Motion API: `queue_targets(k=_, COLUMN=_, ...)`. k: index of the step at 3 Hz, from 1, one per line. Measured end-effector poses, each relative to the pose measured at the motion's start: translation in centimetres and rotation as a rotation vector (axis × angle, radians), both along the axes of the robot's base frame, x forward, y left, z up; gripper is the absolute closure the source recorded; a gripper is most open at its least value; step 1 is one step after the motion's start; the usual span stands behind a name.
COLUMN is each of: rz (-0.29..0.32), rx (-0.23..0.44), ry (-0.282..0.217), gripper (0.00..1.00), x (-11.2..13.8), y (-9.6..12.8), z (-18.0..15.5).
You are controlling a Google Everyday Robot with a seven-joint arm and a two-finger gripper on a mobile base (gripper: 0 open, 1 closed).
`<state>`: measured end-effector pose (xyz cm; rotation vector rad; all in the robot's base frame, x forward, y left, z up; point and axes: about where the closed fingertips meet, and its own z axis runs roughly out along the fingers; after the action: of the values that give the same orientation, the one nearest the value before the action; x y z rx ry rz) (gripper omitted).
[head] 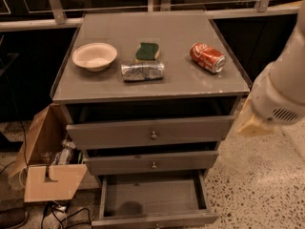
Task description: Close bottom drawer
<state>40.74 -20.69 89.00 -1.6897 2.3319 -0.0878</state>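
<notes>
The grey cabinet [151,87] has three drawers. The bottom drawer [153,198] is pulled far out and its inside is bare. Its grey front [155,220] lies at the lower edge of the view, with the knob cut off there. The middle drawer [153,162] and the top drawer [152,132] also stand a little way out, each with a brass knob. My gripper [250,123] is at the right of the cabinet, a little higher than the cabinet top and well above the bottom drawer. It touches nothing.
On the cabinet top lie a white bowl [94,56], a green sponge [147,51], a crushed silver can [142,70] and a red soda can [208,57]. An open cardboard box [47,168] and cables stand left of the cabinet. Speckled floor lies to the right.
</notes>
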Motion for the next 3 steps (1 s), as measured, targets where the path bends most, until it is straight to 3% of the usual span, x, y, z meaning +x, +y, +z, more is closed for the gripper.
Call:
queue_targets(k=1, rz=-0.055, rx=0.009, ry=0.115, gripper=1.0, x=-2.6, y=0.8, z=-7.4)
queue_targets(k=2, rz=-0.057, rx=-0.003, ry=0.15, gripper=1.0, x=-3.8, y=0.6, z=-8.9)
queue_targets(k=3, rz=-0.057, rx=-0.003, ry=0.15, gripper=1.0, x=-3.8, y=0.6, z=-8.9)
